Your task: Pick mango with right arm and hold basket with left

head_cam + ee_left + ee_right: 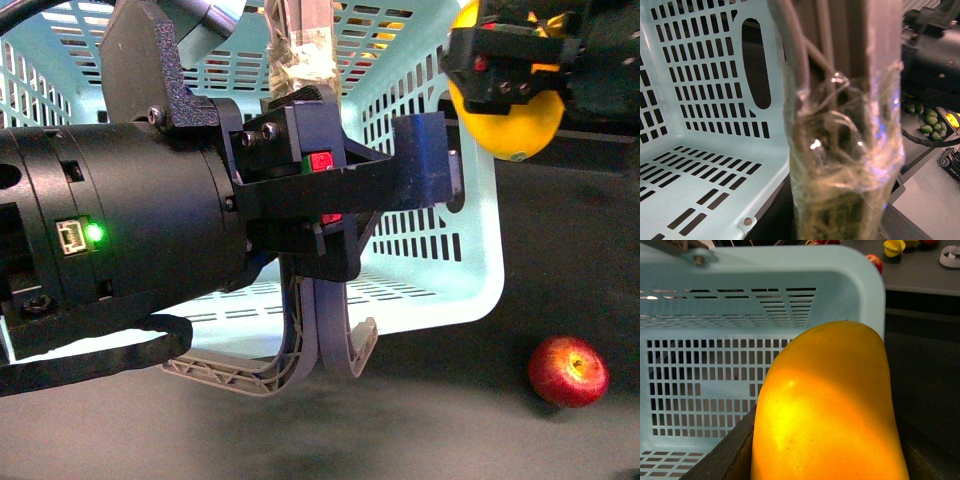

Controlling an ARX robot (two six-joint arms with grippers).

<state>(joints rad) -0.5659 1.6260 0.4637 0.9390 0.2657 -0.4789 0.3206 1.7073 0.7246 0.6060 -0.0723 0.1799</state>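
The light blue slotted basket (440,270) fills the front view's middle, tipped up off the dark table. My left gripper (330,190), on the bulky black arm with the green light, is shut on the basket's tape-wrapped grey-brown handle (300,50). The handle (840,150) fills the left wrist view, with the basket (700,165) beside it. My right gripper (510,75) is shut on the yellow-orange mango (515,130) and holds it in the air at the basket's upper right corner. The mango (830,410) fills the right wrist view, next to the basket's wall (790,305).
A red apple (568,371) lies on the dark table at the front right. The basket's second handle (300,365) hangs down below the basket. Far off in the right wrist view lie a small red fruit (874,261) and a yellow fruit (894,247).
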